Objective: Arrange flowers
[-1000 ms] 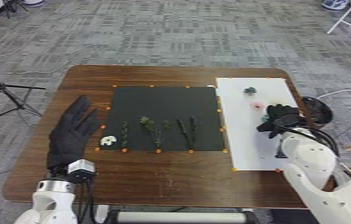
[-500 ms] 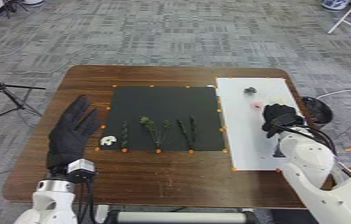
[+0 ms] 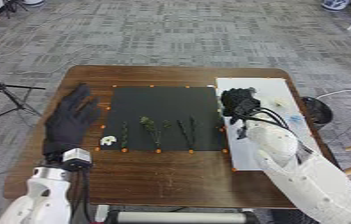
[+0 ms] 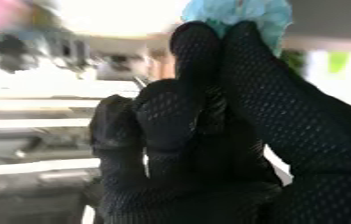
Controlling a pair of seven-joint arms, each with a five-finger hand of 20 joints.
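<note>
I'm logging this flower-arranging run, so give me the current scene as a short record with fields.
right hand: near the border between mat and sheet, thumb and finger pinching a light blue flower
left hand: fingers straight, at the table's left side
black mat: holds a white flower near its left edge and green sprigs to the right of that flower
white sheet: to the right of the mat, with a pale yellowish flower on it
surface: brown wooden table
</note>
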